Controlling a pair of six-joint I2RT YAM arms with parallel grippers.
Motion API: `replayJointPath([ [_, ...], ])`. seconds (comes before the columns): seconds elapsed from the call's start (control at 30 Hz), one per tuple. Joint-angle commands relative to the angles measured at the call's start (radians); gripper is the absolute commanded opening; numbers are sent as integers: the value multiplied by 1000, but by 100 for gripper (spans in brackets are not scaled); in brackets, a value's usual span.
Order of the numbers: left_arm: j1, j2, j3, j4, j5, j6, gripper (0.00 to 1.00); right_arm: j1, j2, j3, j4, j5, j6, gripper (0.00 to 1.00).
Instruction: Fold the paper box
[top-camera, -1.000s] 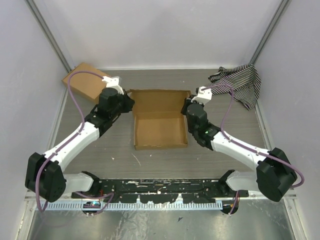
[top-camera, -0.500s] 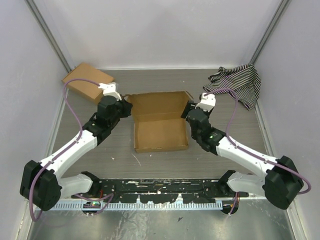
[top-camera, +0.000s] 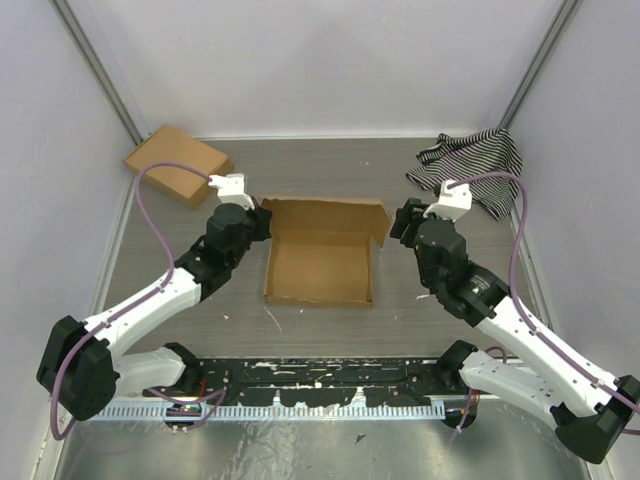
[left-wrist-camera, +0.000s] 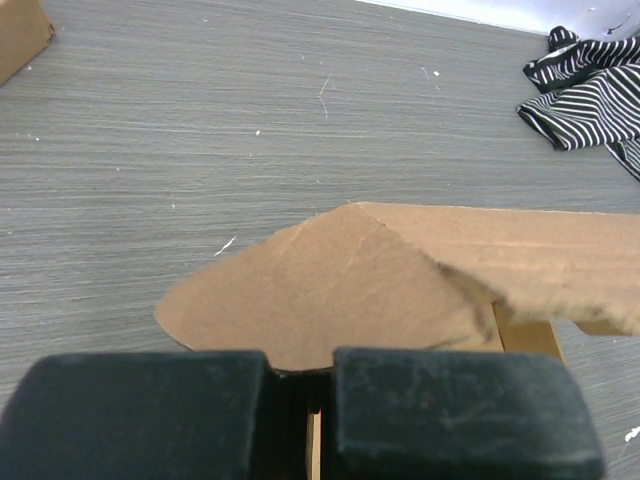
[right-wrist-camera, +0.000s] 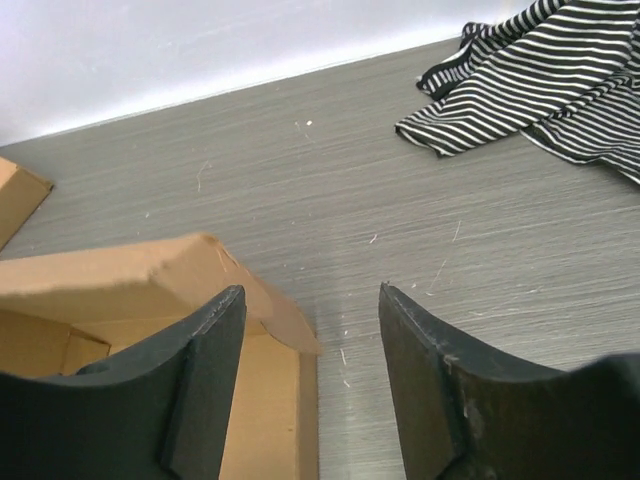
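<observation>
left gripper (left-wrist-camera: 300, 362) clamps paper box (top-camera: 320, 268) flap edge; right gripper (right-wrist-camera: 312, 300) spread alongside

paper box (top-camera: 320, 262), brown, open, mid-table

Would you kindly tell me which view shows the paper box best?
The top external view: the whole open paper box shows. The left wrist view shows only a flap; the right wrist view, just one corner.

bright, even overhead light, soft faint shadows, sharp top view, slightly blurred near fingers (left-wrist-camera: 150, 415)
</observation>
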Motion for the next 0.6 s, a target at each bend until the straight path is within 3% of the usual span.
replayJointPath([
  [0.0, -47, -11, -41, 69, -107, 42, 0, -2, 51, 92, -146, -100, -23, 55],
  [0.07, -63, -22, -55, 69, -129, 49, 0, -3, 68, 100, -173, -137, -8, 40],
  [0.13, -74, -33, -70, 65, -143, 48, 0, -3, 70, 78, -169, -165, 10, 31],
  [0.23, -87, -54, -94, 45, -165, 44, 0, -3, 65, 39, -163, -206, 43, 28],
  [0.3, -89, -61, -102, 33, -172, 43, 0, -2, 52, 17, -169, -236, 75, 31],
  [0.43, -95, -64, -82, -38, -190, 35, 0, -3, 5, -21, -202, -289, 125, 51],
  [0.57, -100, -62, -71, -71, -182, 25, 0, -3, -53, -58, -214, -356, 122, 56],
])
